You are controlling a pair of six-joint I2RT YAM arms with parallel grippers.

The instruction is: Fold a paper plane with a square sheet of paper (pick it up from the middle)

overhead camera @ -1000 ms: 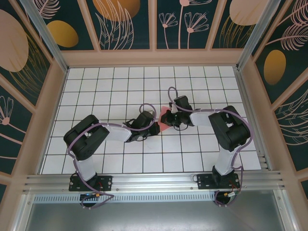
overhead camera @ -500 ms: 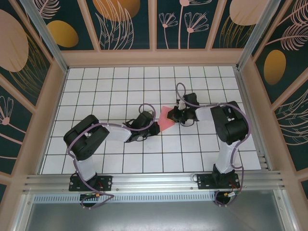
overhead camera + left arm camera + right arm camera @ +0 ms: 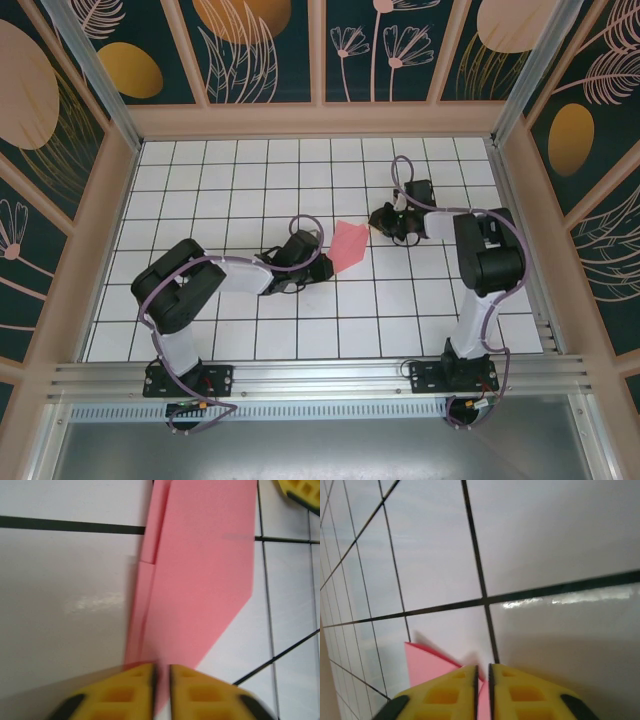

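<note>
Under the left wrist, the paper plane (image 3: 200, 580) shows layered folds.

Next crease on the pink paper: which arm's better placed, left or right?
Probably left: the left hand sits at the folded pink paper's edge, the sheet running straight ahead of it. The right hand stands beside the paper's corner, mostly over bare tile.
</note>
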